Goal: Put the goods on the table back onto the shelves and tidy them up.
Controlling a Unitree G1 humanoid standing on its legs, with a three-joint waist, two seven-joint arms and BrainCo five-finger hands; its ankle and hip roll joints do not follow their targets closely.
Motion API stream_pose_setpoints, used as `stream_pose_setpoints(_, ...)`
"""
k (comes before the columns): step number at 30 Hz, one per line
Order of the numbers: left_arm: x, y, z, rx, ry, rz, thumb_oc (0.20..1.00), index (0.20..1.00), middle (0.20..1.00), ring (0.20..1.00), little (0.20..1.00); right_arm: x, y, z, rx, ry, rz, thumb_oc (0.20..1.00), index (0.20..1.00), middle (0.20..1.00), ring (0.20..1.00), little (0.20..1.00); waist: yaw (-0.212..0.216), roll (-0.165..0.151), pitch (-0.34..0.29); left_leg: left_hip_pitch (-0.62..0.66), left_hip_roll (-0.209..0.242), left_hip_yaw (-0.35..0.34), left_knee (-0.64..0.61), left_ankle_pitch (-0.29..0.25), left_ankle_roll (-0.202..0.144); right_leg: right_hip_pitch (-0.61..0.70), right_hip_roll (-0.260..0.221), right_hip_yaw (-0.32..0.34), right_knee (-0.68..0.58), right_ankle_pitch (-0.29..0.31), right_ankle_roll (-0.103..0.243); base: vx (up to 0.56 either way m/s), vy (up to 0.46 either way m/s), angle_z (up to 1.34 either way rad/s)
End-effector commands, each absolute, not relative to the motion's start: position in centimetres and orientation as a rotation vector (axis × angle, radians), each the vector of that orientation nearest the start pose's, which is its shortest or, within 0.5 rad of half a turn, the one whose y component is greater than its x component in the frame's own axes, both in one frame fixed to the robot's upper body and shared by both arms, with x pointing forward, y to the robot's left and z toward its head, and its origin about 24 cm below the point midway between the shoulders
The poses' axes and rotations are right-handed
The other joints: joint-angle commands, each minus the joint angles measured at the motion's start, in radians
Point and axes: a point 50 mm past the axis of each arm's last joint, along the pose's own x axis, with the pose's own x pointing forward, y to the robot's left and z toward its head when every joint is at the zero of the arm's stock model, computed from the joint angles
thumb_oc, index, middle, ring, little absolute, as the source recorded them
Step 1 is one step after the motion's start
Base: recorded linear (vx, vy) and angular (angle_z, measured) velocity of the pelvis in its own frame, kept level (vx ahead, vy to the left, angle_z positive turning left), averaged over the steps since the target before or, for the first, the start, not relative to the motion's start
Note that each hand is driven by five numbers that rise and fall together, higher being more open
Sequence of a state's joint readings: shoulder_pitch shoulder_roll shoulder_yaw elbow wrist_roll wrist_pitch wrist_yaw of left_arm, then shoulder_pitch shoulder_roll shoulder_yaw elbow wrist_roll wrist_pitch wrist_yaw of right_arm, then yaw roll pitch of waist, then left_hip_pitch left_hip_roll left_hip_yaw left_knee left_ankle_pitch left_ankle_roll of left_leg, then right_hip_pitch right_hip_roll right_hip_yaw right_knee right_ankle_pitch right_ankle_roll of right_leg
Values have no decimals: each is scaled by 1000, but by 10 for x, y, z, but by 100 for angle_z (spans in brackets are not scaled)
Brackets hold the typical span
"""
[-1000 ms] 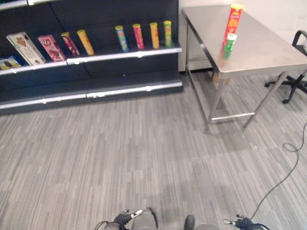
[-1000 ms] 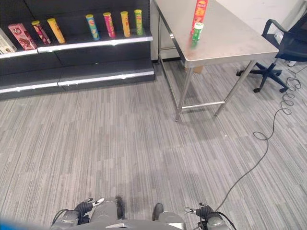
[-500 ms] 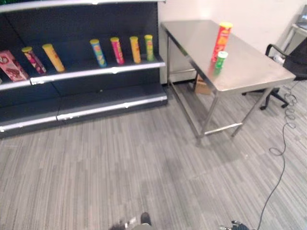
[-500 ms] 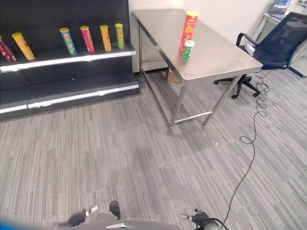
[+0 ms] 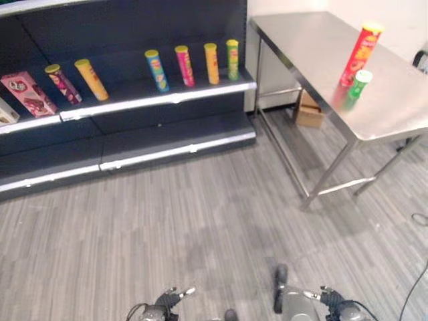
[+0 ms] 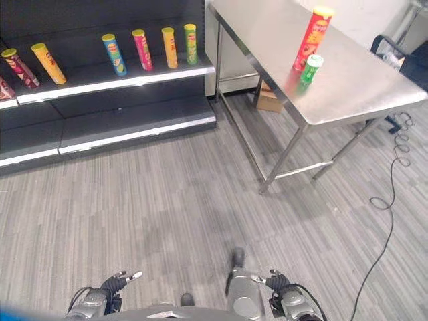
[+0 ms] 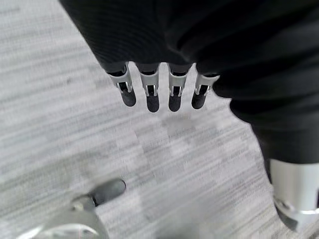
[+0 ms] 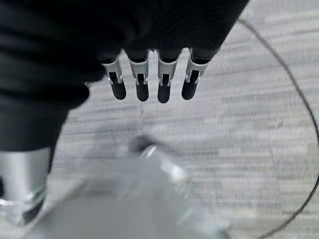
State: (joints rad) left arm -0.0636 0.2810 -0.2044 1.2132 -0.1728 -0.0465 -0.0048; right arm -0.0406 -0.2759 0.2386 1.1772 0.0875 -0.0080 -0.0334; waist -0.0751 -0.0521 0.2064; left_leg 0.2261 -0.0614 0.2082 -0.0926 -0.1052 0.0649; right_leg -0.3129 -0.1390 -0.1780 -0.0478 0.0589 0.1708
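Note:
A tall red can (image 5: 361, 52) and a short green can (image 5: 359, 84) stand side by side on the steel table (image 5: 314, 47) at the far right. The dark shelf (image 5: 154, 100) on the left carries several upright tubes (image 5: 184, 65), a leaning yellow tube (image 5: 91, 79) and a pink box (image 5: 27, 93). My left hand (image 6: 107, 298) and right hand (image 6: 284, 297) hang low at the near edge, far from both table and shelf. In the wrist views the left hand's fingers (image 7: 149, 94) and the right hand's fingers (image 8: 142, 84) are straight over the carpet and hold nothing.
Grey striped carpet (image 5: 200, 214) stretches between me and the shelf and table. A cardboard box (image 5: 309, 110) sits on the floor under the table. A dark office chair (image 6: 401, 57) stands past the table's right side.
The whole picture has shifted, so the camera has moved: the table now lies further right in view. The cans and the shelf goods stand as before.

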Motion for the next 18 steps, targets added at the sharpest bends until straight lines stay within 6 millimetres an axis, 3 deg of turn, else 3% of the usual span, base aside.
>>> stream_pose_setpoints(1,133,240,-146,257,1063,44,1000,1000,1000,1000,1000,104,-257,-152,-382,1198,-47,1000,1000,1000,1000,1000,-20,22,24,-1,16,-11,5,-25,-81,87,3,-40,-39,69,43,290,-62,28)
stream_pose_setpoints(5,126,235,-151,251,1093,29,1000,1000,1000,1000,1000,99,-260,-152,-394,1211,-45,1000,1000,1000,1000,1000,-23,20,-3,32,16,-39,5,-55,-78,115,-7,-103,-39,109,33,302,-113,27)
stream_pose_setpoints(11,121,231,-153,255,1117,18,1000,1000,1000,1000,1000,102,-265,-150,-410,1202,-44,1000,1000,1000,1000,1000,-16,37,-35,48,58,-55,82,-71,-108,171,23,-137,-27,83,-2,268,-145,30)
stream_pose_setpoints(13,122,230,-154,236,1114,28,1000,1000,1000,1000,1000,101,-265,-150,-394,1200,-60,1000,1000,1000,1000,1000,-17,52,-43,30,90,-53,185,-35,-153,223,50,-148,-25,38,-33,317,-199,9)
stream_pose_setpoints(14,123,230,-153,230,1111,34,1000,1000,1000,1000,1000,101,-265,-150,-380,1195,-73,1000,1000,1000,1000,1000,-24,52,-46,0,101,-50,252,7,-183,242,55,-152,-25,16,-46,287,-202,13)
stream_pose_setpoints(15,123,229,-153,221,1111,36,1000,1000,1000,1000,1000,98,-265,-150,-369,1199,-84,1000,1000,1000,1000,1000,-29,54,-41,-47,139,-29,404,73,-221,292,73,-149,-27,-24,-81,289,-215,18)
stream_pose_setpoints(16,124,230,-153,221,1108,33,1000,1000,1000,1000,1000,96,-266,-151,-365,1204,-90,1000,1000,1000,1000,1000,-35,51,-41,-83,155,-24,492,120,-231,314,82,-145,-31,-48,-100,217,-155,34)
stream_pose_setpoints(17,124,230,-153,221,1108,33,1000,1000,1000,1000,1000,96,-266,-151,-365,1204,-90,1000,1000,1000,1000,1000,-36,51,-42,-84,154,-24,492,120,-231,313,82,-145,-31,-48,-100,149,-120,30)
stream_pose_setpoints(18,126,230,-152,225,1104,30,1000,1000,1000,1000,1000,93,-266,-151,-360,1214,-97,1000,1000,1000,1000,1000,-37,47,-33,-132,165,-32,608,169,-244,342,91,-135,-36,-69,-118,144,-132,11)
